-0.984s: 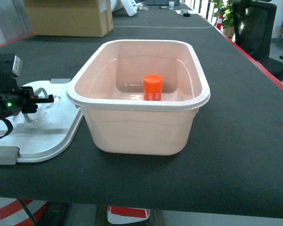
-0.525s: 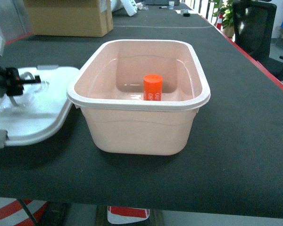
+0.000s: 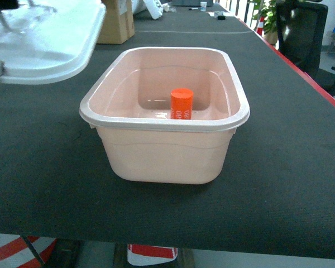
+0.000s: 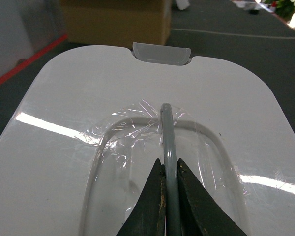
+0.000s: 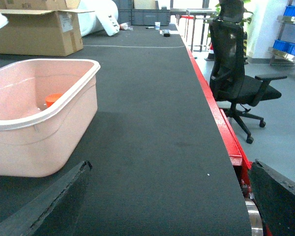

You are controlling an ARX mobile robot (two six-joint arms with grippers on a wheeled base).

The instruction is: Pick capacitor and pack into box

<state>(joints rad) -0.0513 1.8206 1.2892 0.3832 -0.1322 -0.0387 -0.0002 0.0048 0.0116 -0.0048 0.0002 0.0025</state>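
The pale pink box (image 3: 164, 124) stands open in the middle of the black table. Inside it the orange capacitor (image 3: 182, 103) stands upright on the floor, near the front wall. In the head view the white lid (image 3: 50, 44) hangs in the air at the upper left, above table level and left of the box. My left gripper (image 4: 170, 164) is shut on the lid's grey loop handle (image 4: 167, 132), with the grey latch (image 4: 162, 53) at the lid's far edge. My right gripper (image 5: 172, 164) is open and empty over bare table, right of the box (image 5: 39, 123); the capacitor (image 5: 53, 100) peeks over the rim.
A brown cardboard carton (image 3: 113, 22) sits at the back left of the table. The table's red right edge (image 5: 221, 128) runs beside a black office chair (image 5: 236, 73).
The lid has risen from the table at the left to the upper left of the head view, carried by my left gripper. Box and capacitor have not moved.
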